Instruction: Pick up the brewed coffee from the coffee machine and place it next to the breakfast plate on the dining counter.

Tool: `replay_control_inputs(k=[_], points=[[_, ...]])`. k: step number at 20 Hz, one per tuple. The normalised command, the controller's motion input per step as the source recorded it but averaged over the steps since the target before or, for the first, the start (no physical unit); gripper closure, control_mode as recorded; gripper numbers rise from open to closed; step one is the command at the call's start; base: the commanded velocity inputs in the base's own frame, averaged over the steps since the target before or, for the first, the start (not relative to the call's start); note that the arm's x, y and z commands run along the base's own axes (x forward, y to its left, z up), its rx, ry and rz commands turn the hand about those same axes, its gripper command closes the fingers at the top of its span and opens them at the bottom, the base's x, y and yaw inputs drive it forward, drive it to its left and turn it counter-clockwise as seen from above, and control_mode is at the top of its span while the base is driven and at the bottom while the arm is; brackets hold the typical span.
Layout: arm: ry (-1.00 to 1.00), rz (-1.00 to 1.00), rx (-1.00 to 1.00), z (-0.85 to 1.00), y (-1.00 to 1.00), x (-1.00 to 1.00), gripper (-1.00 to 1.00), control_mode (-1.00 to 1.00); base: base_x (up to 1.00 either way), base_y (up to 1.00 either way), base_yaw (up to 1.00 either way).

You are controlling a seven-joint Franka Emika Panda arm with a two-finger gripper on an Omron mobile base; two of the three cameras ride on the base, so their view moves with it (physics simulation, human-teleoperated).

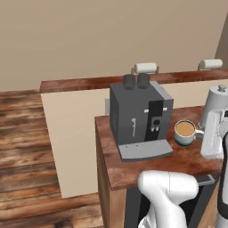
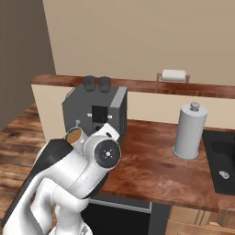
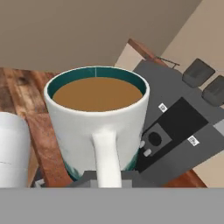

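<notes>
The mug (image 1: 185,132) of light brown coffee is seen just off the right side of the coffee machine (image 1: 139,116), with its handle turned toward the white hand of the arm at the right edge of the left base view. Whether the mug rests on the countertop (image 1: 178,158) or is lifted clear of it cannot be told. In the hand view the mug (image 3: 97,122) is very close to the camera, its handle pointing straight at the lens and the teal inside of the rim showing above the coffee. The finger tips of the gripper (image 3: 107,179) are mostly covered by the handle and the base of the mug, so how far they are parted, and whether the mug is clamped, cannot be told.

The coffee machine stands near the left end of the reddish-brown countertop, its two black knobs (image 1: 136,80) on top and its light grey drip tray (image 1: 144,150) reaching toward the front edge. A white canister (image 2: 189,131) stands further right on the countertop, short of the dark sink (image 2: 223,158) at its right end. A higher wooden ledge (image 2: 137,85) runs behind the machine.
</notes>
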Motion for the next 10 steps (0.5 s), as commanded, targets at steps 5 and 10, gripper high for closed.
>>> replay_control_inputs(k=[5, 10], points=[[0.00, 0.08, 0.11, 0.12, -0.03, 0.00, 1.00, -1.00, 0.00, 0.00, 0.00], [0.06, 0.12, 0.17, 0.00, 0.00, 0.00, 1.00, -1.00, 0.00, 0.00, 0.00]])
